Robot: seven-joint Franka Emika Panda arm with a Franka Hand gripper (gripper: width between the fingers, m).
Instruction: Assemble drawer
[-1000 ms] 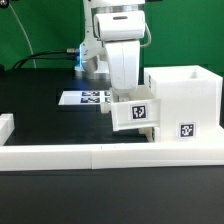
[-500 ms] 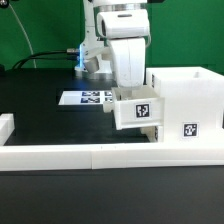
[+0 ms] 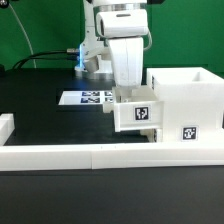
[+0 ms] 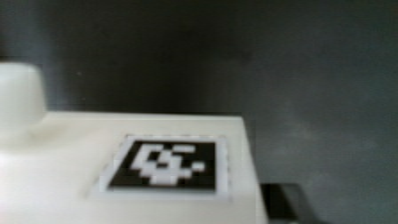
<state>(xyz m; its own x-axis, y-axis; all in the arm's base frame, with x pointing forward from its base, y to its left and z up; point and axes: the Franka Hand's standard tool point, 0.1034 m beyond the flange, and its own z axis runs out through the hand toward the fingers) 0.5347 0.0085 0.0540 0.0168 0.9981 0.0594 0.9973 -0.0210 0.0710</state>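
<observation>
Small box (image 3: 137,113) at housing's (image 3: 185,100) 9 o'clock face, above worktop (image 3: 50,125). Pincer (image 3: 124,92) on its top; hold probable, closure unconfirmable. Likely light, rigid, slick plastic; best gripped by thin wall.

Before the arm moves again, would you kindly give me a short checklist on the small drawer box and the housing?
1. Small drawer box under the gripper: ok.
2. Grip closed on the box: cannot tell, fingertips hidden.
3. Box level, tag facing the exterior camera: ok.
4. Box next to the housing: ok.
5. Box already inside the housing opening: not fully.
6. Marker board clear of the box: ok.
</observation>
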